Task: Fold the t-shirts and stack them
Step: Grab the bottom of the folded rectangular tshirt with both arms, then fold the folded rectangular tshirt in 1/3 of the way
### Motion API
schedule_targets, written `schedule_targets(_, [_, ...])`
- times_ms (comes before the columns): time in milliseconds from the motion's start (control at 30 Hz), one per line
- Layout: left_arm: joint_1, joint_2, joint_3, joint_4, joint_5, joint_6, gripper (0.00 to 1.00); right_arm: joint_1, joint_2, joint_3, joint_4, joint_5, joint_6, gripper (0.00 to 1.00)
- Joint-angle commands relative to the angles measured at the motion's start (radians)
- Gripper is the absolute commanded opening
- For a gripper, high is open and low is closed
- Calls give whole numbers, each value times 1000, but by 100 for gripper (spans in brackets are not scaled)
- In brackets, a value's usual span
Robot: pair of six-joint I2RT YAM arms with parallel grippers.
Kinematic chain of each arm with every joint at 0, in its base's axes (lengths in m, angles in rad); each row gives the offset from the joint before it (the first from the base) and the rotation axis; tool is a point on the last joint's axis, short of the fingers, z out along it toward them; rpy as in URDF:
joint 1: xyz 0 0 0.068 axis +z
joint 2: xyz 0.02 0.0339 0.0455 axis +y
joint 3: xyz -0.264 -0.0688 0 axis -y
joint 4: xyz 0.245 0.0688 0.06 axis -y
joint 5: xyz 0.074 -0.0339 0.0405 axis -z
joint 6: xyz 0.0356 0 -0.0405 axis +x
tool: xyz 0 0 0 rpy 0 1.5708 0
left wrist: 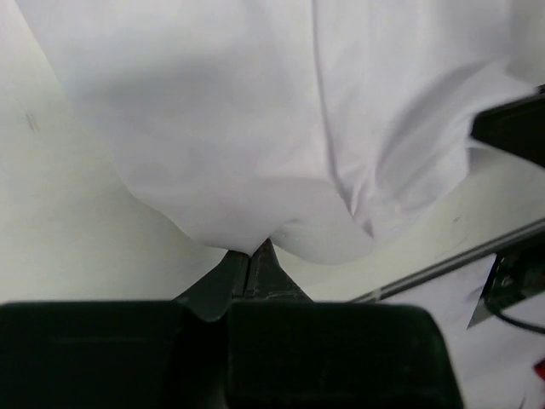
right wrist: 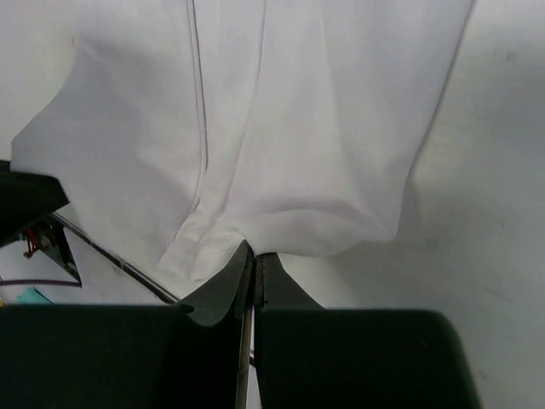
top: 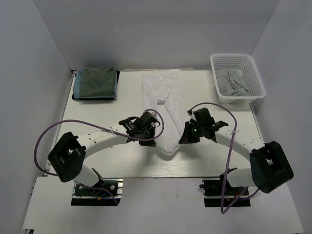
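Observation:
A plain white t-shirt (top: 163,105) lies as a long strip down the middle of the table, its near end drawn in between both grippers. My left gripper (top: 150,132) is shut on the shirt's left near edge; in the left wrist view the fingertips (left wrist: 253,249) pinch the white cloth (left wrist: 255,128). My right gripper (top: 186,136) is shut on the right near edge, and the right wrist view has its tips (right wrist: 254,252) clamped on the cloth (right wrist: 298,128). A folded teal-green t-shirt (top: 96,83) rests at the back left. Pale grey t-shirts (top: 234,84) lie in the basket.
A white lattice basket (top: 261,85) stands at the back right corner. White walls close in the table on three sides. Purple cables loop from both arms over the near table. The table's front edge with its metal rail (left wrist: 477,256) runs just in front of the shirt's near end.

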Motion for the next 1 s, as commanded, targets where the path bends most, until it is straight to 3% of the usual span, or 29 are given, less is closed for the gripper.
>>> schedule_targets(0, [8, 26, 118, -63, -142, 42, 0, -26, 73, 96, 28, -4, -11, 0])
schedule_targets(100, [32, 46, 181, -74, -234, 33, 0, -44, 135, 168, 36, -7, -17, 0])
schedule_targets(433, [147, 201, 421, -2, -276, 131, 0, -109, 289, 438, 48, 120, -94, 0])
schedule_targets(600, [218, 296, 526, -23, -267, 140, 0, -136, 359, 544, 68, 91, -114, 0])
schedule_targets(967, [310, 409, 589, 18, -166, 178, 0, -175, 549, 740, 74, -1, -120, 0])
